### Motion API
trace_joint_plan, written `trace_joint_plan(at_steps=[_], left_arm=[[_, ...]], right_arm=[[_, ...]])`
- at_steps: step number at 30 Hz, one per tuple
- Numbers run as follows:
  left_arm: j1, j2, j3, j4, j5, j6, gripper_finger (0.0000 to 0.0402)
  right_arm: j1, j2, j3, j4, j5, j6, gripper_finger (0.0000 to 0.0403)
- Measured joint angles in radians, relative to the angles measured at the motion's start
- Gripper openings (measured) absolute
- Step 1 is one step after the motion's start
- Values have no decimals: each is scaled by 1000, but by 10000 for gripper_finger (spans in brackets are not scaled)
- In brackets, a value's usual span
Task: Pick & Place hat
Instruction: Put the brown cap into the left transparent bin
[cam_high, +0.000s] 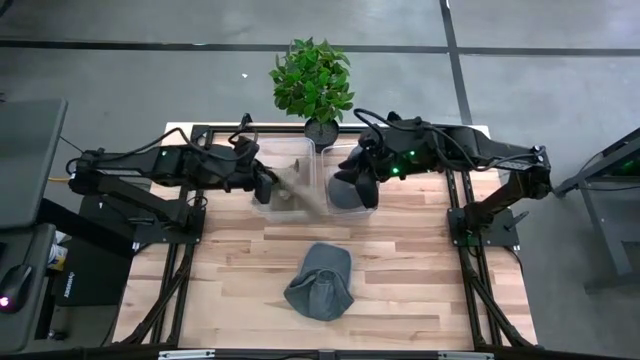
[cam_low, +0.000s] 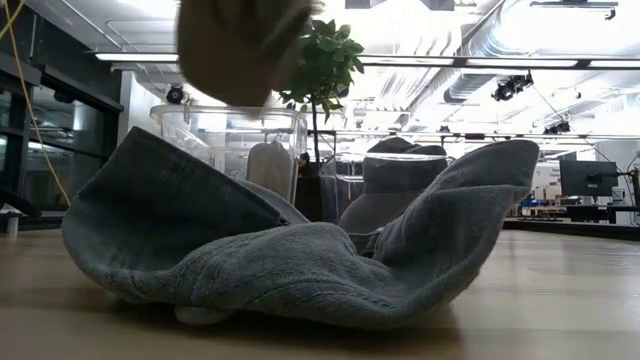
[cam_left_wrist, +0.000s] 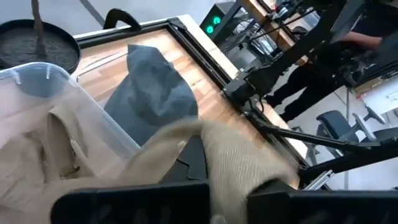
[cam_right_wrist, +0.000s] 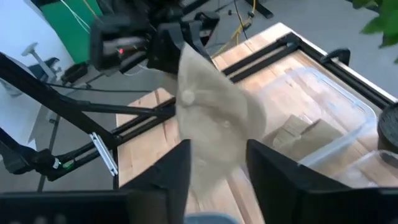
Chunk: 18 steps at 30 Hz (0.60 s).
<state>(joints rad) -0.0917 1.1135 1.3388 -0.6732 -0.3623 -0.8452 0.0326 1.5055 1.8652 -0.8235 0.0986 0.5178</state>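
Note:
A grey cloth hat (cam_high: 320, 282) lies crumpled on the wooden table near the front; it fills the low view (cam_low: 300, 250). My left gripper (cam_high: 268, 186) is shut on a beige cloth hat (cam_high: 300, 192) above the left clear bin (cam_high: 283, 205), in which more beige hats (cam_left_wrist: 37, 149) lie. The beige hat also hangs at the top of the low view (cam_low: 240, 45) and shows in the right wrist view (cam_right_wrist: 211, 124). My right gripper (cam_high: 356, 176) is open and empty over the right clear bin (cam_high: 372, 205), which holds another grey hat (cam_high: 345, 195). My left gripper pinches the beige hat between its two fingers at one end of the cloth (cam_left_wrist: 233, 171); the gripper's body hides the exact spot. The hat is lifted clear of the bin and hangs slack below the fingers (cam_right_wrist: 205, 143).
A potted plant (cam_high: 313, 85) stands at the table's far edge, behind the two bins. Black frame rails (cam_high: 465, 240) run along the table's left and right sides. The bare wood in front of the bins holds only the grey hat.

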Motion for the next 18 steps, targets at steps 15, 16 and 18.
trace_joint_plan(at_steps=[15,16,18], left_arm=[[0,1,6,-116,-80,-175,0],[0,1,6,-128,-97,-200,0],[8,1,6,-145,-116,-261,0]], right_arm=[[7,-13,0,-27,-1,23,204],[9,-13,0,-35,-1,23,204],[15,-13,0,-44,-1,32,204]])
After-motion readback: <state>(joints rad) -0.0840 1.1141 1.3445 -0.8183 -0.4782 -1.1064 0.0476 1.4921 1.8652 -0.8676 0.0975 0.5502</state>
